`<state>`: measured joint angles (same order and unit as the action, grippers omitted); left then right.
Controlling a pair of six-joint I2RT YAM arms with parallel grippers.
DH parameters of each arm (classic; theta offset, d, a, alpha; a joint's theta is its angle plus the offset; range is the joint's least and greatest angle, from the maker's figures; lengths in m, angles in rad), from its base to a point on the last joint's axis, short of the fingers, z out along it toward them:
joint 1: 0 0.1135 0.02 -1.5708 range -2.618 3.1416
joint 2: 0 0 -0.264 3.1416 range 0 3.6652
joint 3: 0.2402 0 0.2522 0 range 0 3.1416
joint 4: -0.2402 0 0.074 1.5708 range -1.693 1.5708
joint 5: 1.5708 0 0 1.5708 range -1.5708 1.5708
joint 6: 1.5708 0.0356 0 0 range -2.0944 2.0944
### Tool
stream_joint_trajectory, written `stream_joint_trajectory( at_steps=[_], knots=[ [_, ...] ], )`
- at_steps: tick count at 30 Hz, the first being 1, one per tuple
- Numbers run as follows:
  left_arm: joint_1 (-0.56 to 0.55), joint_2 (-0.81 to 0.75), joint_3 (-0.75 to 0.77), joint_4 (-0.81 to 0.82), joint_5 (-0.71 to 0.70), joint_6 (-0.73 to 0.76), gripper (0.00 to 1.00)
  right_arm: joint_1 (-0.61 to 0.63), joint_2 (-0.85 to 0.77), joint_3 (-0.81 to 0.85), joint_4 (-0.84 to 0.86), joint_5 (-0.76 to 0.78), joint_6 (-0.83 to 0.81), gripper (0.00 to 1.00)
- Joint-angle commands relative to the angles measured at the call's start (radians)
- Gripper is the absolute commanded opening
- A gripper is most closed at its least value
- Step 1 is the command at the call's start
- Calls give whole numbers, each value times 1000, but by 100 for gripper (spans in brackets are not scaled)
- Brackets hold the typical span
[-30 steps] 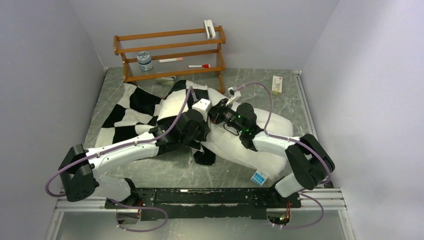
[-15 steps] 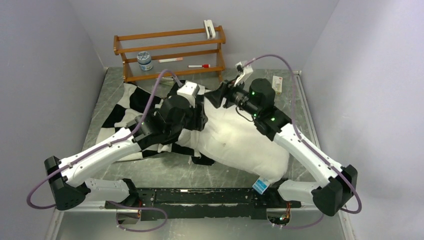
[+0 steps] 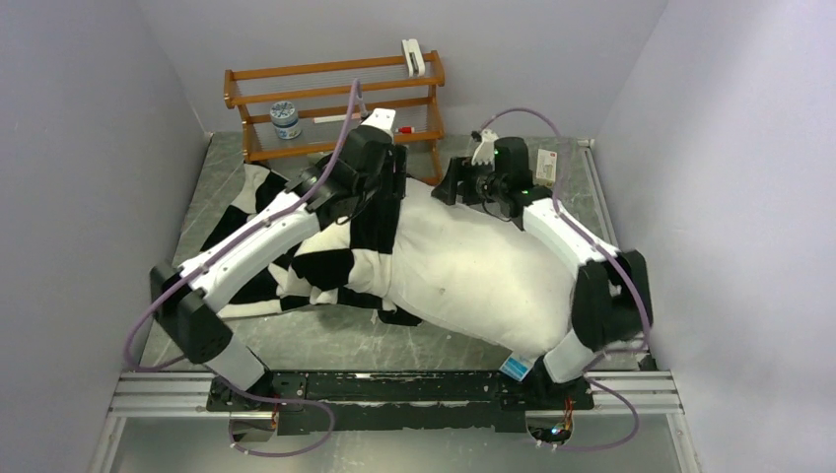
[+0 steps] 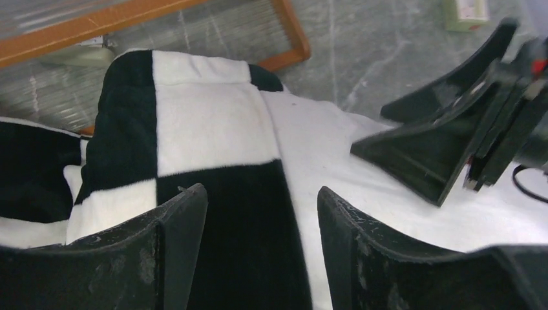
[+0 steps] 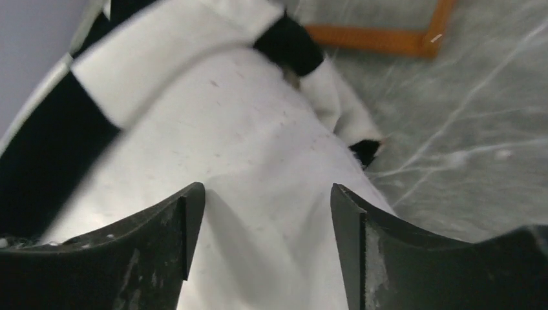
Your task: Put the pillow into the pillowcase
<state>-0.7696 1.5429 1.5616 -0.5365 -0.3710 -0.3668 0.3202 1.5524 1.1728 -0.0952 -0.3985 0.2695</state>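
One pillow, plain white, lies slantwise across the middle of the counter, running from 11 o'clock down to 5 o'clock. Its far end is tucked inside the one pillowcase, a black-and-white checkered sack. Most of the pillow is bare, with a single blue-and-white tag at its near corner. The loose rest of the pillowcase is spread flat toward 9 o'clock.

There are two claws, both at the far end of the pillow. The left claw stands with its two fingers apart, above the edge where a black square meets the bare white cushion. The right claw also has its fingers apart, over plain pillow cloth, and neither has cloth between its fingers. The wrist views are too close to show whether the fingertips brush the cloth.

At 12 o'clock stands one wooden rack. It carries one small jar, one red marker and, on its top rail, one white clip. One small box lies at 1 o'clock.
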Motion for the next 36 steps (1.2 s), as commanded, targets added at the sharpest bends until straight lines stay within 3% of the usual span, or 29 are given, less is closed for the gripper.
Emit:
stream_joint_trajectory(
  at_steps=[1, 3, 5, 8, 11, 18, 20, 22, 24, 27, 31, 34, 36],
  knots=[
    [45, 84, 73, -27, 56, 25, 68, 12, 156, 7, -2, -296, -51, 71],
    [54, 105, 77, -41, 56, 28, 69, 52, 178, -55, 34, -301, -52, 66],
    [58, 115, 51, -41, 52, 35, 70, 105, 172, -126, 101, -286, -40, 54],
    [65, 125, 6, -34, 46, 42, 71, 199, 116, -229, 204, -201, -10, 23],
    [64, 130, -38, -33, 0, 49, 71, 260, 8, -335, 346, -97, 36, 1],
    [64, 154, -83, -15, -96, 78, 67, 319, -108, -377, 376, -17, 70, 0],
    [64, 160, -88, 11, -110, 87, 57, 336, -123, -384, 388, -14, 79, 0],
    [64, 155, -81, 41, -82, 99, 39, 350, -127, -389, 401, -17, 95, 0],
    [55, 135, -47, 44, 28, 104, 20, 356, -122, -395, 425, -22, 116, 0],
    [-9, 112, 24, 31, 181, 54, 6, 356, -101, -406, 508, -8, 167, 0],
    [-126, 73, 71, 41, 291, -41, 5, 345, -32, -322, 536, 23, 194, 0],
    [-133, -11, -81, 253, 464, -190, 5, 338, -1, -288, 604, 32, 248, 0],
    [-132, -40, -153, 326, 495, -239, 5, 338, 19, -285, 646, 54, 280, 0]
  ],
)
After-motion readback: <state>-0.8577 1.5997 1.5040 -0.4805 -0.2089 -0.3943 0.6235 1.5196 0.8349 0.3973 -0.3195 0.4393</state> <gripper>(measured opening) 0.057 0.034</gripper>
